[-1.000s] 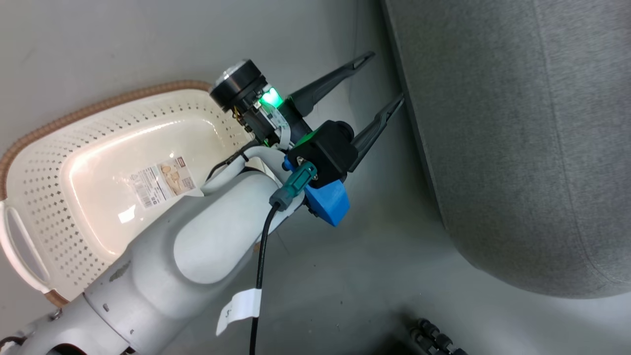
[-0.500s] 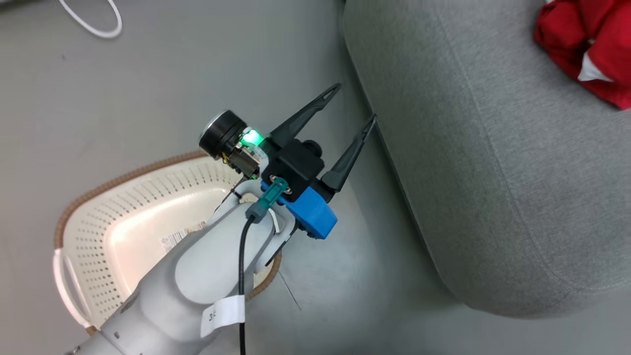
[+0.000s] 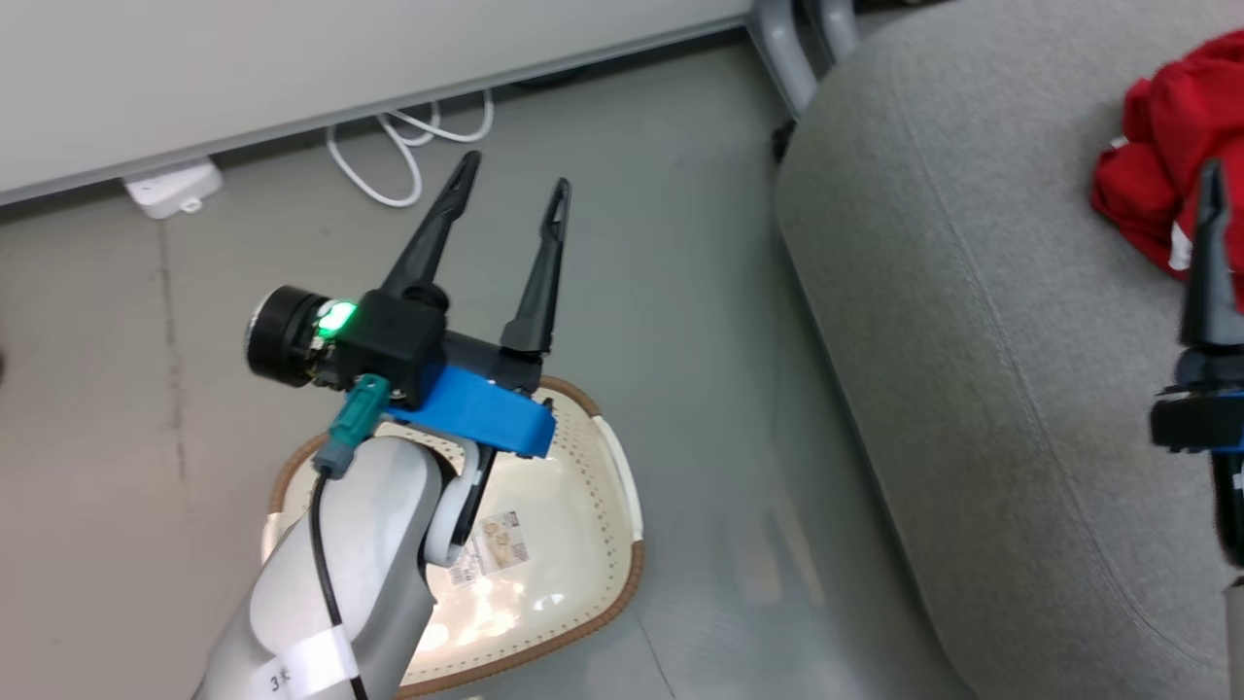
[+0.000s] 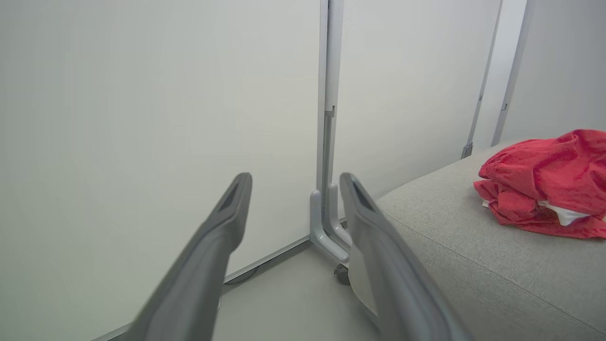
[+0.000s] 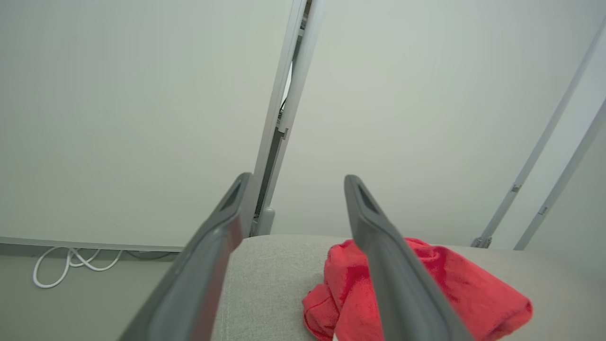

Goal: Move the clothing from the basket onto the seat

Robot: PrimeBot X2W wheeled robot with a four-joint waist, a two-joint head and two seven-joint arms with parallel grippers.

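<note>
The red clothing (image 3: 1157, 194) lies bunched on the light-grey seat (image 3: 972, 340), near its far right. In the right wrist view my right gripper (image 5: 296, 178) stands open just above the clothing (image 5: 435, 284) and holds nothing. One of its fingers (image 3: 1207, 282) shows at the head view's right edge. The cream basket (image 3: 583, 554) sits on the floor left of the seat. Its labelled base shows bare, and my left forearm hides part of it. My left gripper (image 3: 513, 175) hangs open and empty above the basket's far rim, pointing at the wall. The left wrist view shows the clothing (image 4: 544, 189) resting on the seat (image 4: 473, 270).
A white cable (image 3: 408, 156) and a white plug block (image 3: 170, 185) lie on the grey floor by the pale wall panels. Metal panel feet (image 3: 787, 39) stand at the seat's far corner. A strip of floor runs between basket and seat.
The head camera has swung, bringing the wall, the cable and the clothing into view. My left gripper has drawn away from the seat's edge. A right gripper finger has appeared at the right.
</note>
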